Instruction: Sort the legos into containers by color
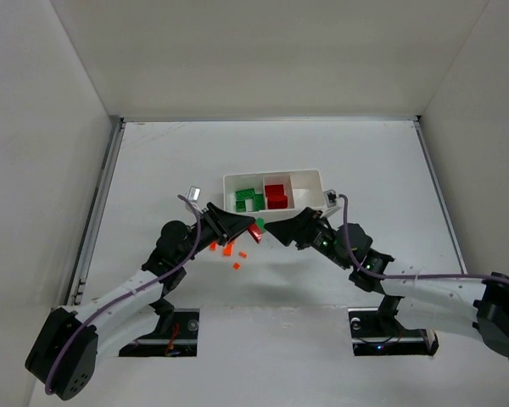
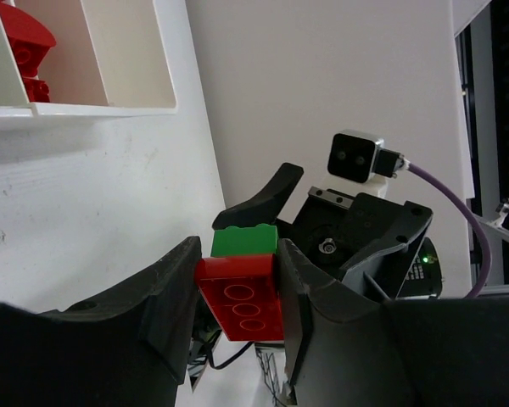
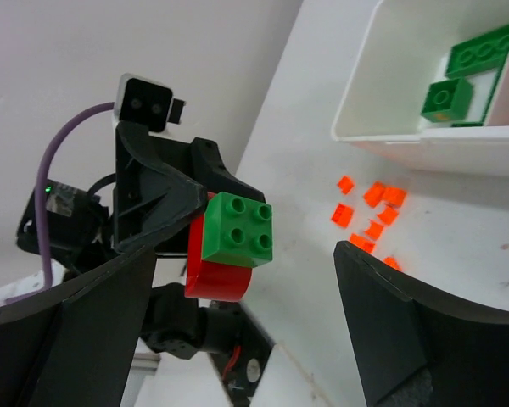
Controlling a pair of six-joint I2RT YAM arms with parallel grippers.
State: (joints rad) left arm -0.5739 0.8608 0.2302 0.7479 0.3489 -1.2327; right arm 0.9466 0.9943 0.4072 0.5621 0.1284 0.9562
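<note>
My left gripper (image 1: 251, 226) (image 2: 237, 250) is shut on a red brick (image 2: 240, 297) with a green brick (image 2: 246, 240) stuck on its far end, held above the table just in front of the tray. My right gripper (image 1: 274, 231) (image 3: 246, 254) is open and faces it. The green brick (image 3: 237, 227) and red brick (image 3: 214, 275) sit in line with its wide-open jaws, touching neither finger. The white tray (image 1: 273, 175) holds green bricks (image 1: 248, 200) in its left compartment and red bricks (image 1: 276, 196) in the middle; the right compartment (image 1: 306, 192) looks empty. Several orange bits (image 1: 229, 249) (image 3: 375, 210) lie on the table.
The tray's near wall (image 3: 407, 140) is close to my right gripper, and its corner (image 2: 110, 108) shows in the left wrist view. White walls enclose the table on the left, right and back. The arm bases stand at the near edge.
</note>
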